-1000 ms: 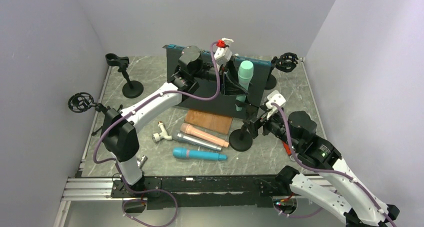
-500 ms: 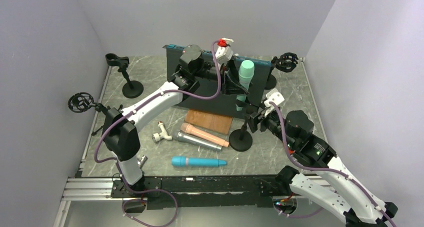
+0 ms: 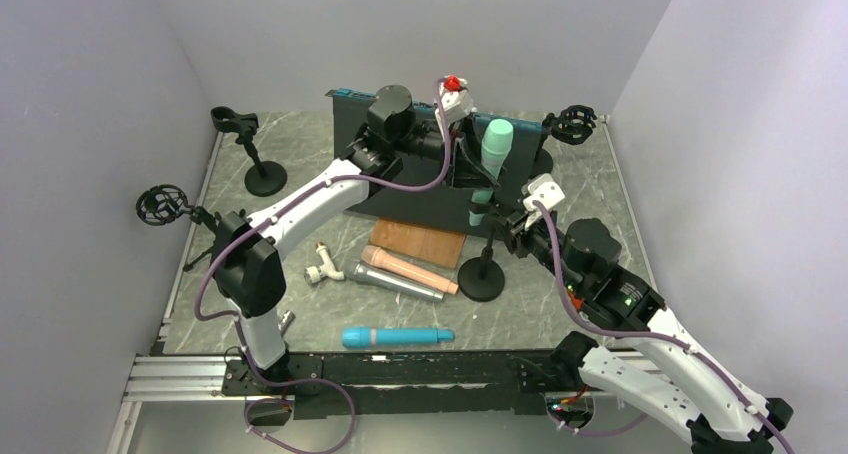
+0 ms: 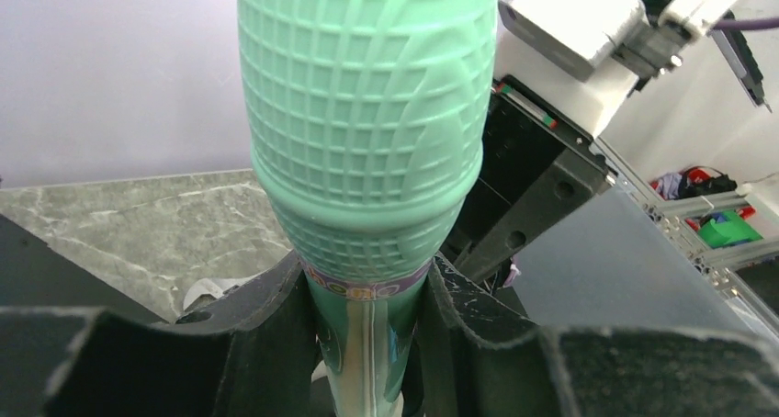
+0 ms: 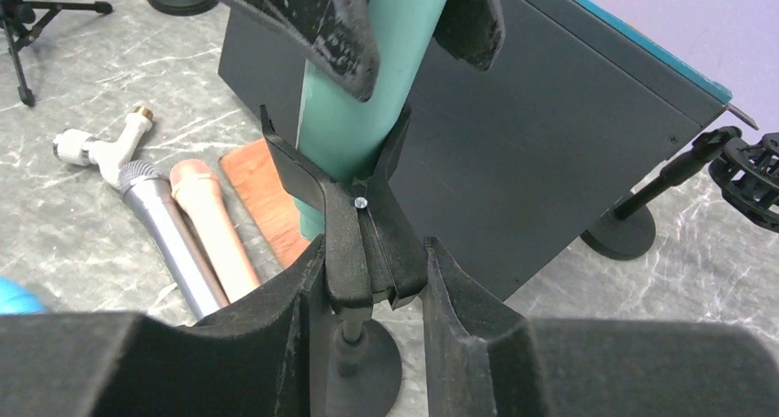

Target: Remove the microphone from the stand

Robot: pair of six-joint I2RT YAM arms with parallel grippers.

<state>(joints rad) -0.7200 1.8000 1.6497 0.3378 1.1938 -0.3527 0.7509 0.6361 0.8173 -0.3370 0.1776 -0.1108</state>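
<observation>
Three loose mics lie nearest: a blue mic (image 3: 398, 336) at lower centre, then a silver mic (image 3: 398, 284) and a pink mic (image 3: 412, 270) side by side, near one white fitting (image 3: 323, 267) and one board (image 3: 418, 242). Just right of them, the right gripper (image 5: 367, 293) clamps the stand (image 3: 482, 282) at its clip. The green mic (image 3: 491, 146) (the fourth) stands upright in that clip at centre frame, its neck squeezed by the left gripper (image 4: 367, 330). One black box (image 3: 520, 179) sits behind. There are three more stands: a tripod (image 3: 165, 206) at left, an upper-left stand (image 3: 262, 179) and an upper-right stand (image 3: 572, 124).

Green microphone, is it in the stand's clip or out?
In: the microphone sits in the black clip, left end effector gripping it above, right end effector closed on the clip.
</observation>
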